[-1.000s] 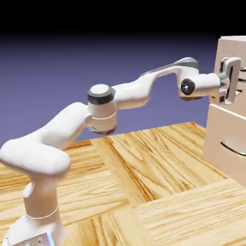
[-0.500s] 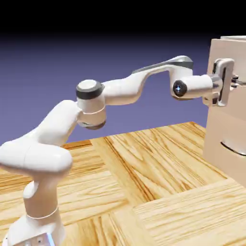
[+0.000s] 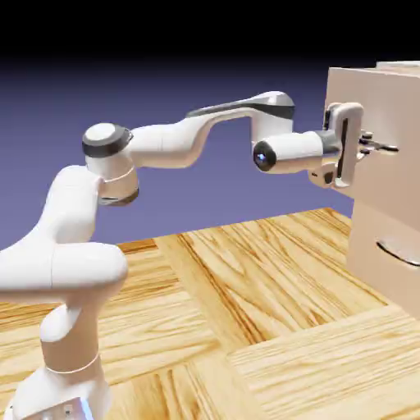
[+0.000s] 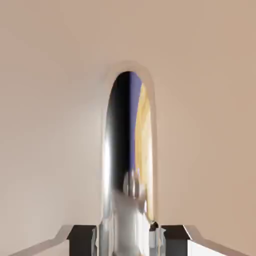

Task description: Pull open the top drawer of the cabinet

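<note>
Clamping its fingers together on the slim silver bar handle (image 4: 127, 210), the white hand (image 3: 376, 148) reaches level at the frame's right edge, where the pale beige top drawer (image 3: 361, 98) juts out from the tall beige cabinet (image 3: 385, 246) above the wood-grain counter (image 3: 246, 328).

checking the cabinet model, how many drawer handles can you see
2: the top drawer handle, gripped by the tool, and a lower handle on the drawer below. More may be cut off at the exterior view's right.

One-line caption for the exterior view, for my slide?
White arm's claw shut on the top drawer handle, drawer drawn partway out of the beige cabinet.
</note>
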Controlling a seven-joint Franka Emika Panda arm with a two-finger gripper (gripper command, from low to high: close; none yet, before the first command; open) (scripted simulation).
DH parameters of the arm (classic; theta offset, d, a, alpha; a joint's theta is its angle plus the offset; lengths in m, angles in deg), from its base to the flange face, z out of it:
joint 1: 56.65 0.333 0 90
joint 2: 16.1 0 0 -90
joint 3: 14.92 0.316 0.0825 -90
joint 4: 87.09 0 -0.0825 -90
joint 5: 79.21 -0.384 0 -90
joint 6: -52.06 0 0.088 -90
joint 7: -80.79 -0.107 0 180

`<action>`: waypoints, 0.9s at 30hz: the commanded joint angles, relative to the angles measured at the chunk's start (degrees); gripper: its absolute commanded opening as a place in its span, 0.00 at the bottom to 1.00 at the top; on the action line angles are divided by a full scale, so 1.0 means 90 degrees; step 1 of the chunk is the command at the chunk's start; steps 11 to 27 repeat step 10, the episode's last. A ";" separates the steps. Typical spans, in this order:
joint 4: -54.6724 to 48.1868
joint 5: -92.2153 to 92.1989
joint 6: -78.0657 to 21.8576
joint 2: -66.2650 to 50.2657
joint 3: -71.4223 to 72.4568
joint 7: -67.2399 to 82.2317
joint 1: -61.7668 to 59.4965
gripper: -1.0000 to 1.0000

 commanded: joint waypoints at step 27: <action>0.1740 0.0188 -0.0342 -0.0069 -0.0730 0.0195 0.1495 1.00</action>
